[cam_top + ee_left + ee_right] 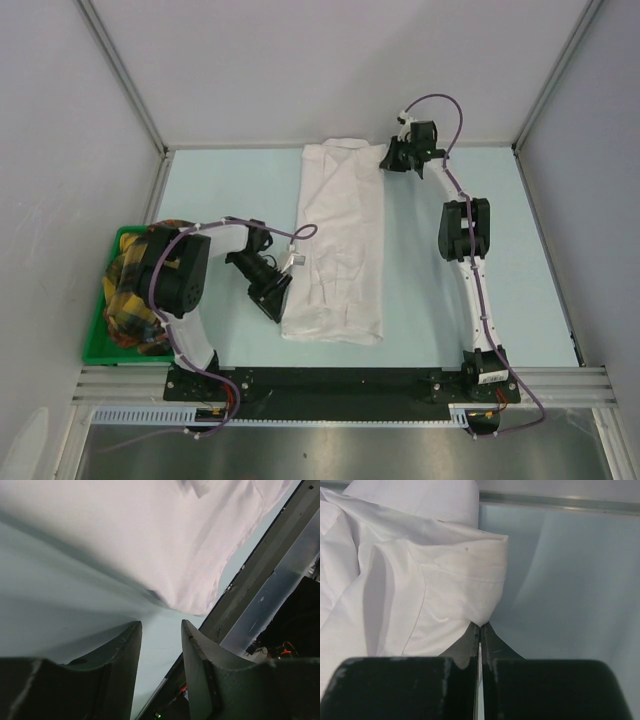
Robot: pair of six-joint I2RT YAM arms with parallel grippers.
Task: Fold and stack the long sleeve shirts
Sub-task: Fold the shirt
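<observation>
One white long sleeve shirt (340,240) lies down the middle of the pale blue table, folded lengthwise into a long, narrow strip. My right gripper (390,158) is at its far right corner. In the right wrist view the gripper (481,625) is shut, pinching the edge of the shirt (420,580) at its tips. My left gripper (274,303) hovers beside the near left corner. Seen from the left wrist, its jaws stand open and empty (161,625), with the hem of the shirt (150,530) just ahead of them.
A green bin (95,345) at the table's left edge holds a yellow-brown plaid cloth (130,290), partly under the left arm. The black base rail (250,580) runs along the near table edge. Aluminium frame posts and grey walls ring the table.
</observation>
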